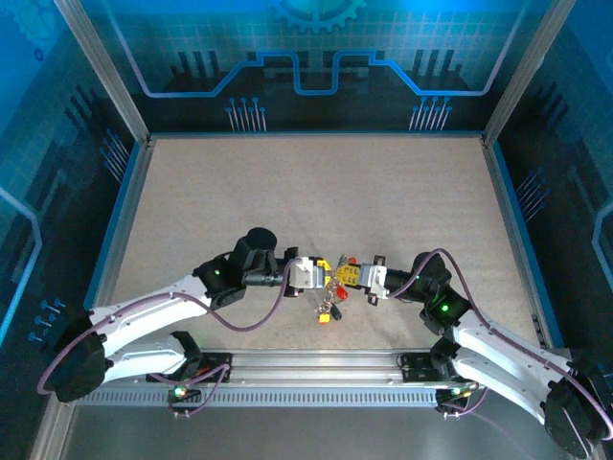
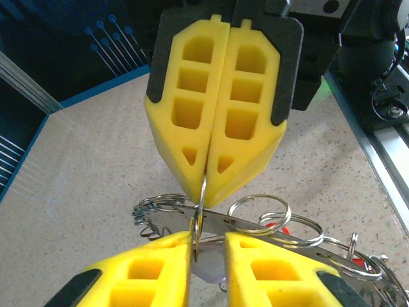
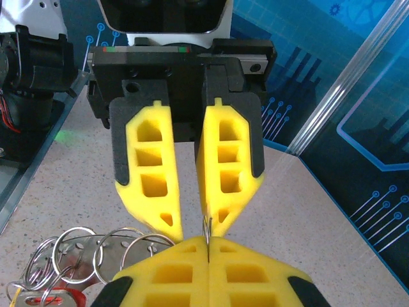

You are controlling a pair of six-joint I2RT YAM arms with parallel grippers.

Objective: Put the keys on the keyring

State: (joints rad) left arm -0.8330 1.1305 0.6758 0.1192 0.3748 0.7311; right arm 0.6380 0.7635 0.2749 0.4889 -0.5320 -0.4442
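Observation:
Both grippers meet tip to tip at the table's near middle. My right gripper (image 1: 347, 276) (image 3: 208, 242) (image 2: 206, 190) is shut on a thin wire ring (image 3: 207, 225) (image 2: 202, 195). That ring runs down into the gap of my left gripper (image 1: 324, 272) (image 2: 208, 238) (image 3: 195, 229), whose jaws stand a little apart. A pale key head (image 2: 211, 272) shows in that gap; whether it is pinched is unclear. The flat grey keyring (image 2: 246, 225) (image 3: 82, 248) hangs just beyond, carrying several split rings and red-headed keys (image 2: 281, 228) (image 3: 64, 297). In the top view the keys (image 1: 328, 310) dangle below the grippers.
An aluminium rail (image 1: 316, 369) (image 2: 383, 160) runs along the table's near edge, in front of the grippers. Blue-edged walls (image 1: 306, 134) enclose the speckled tabletop (image 1: 316, 192), which stretches open toward the back.

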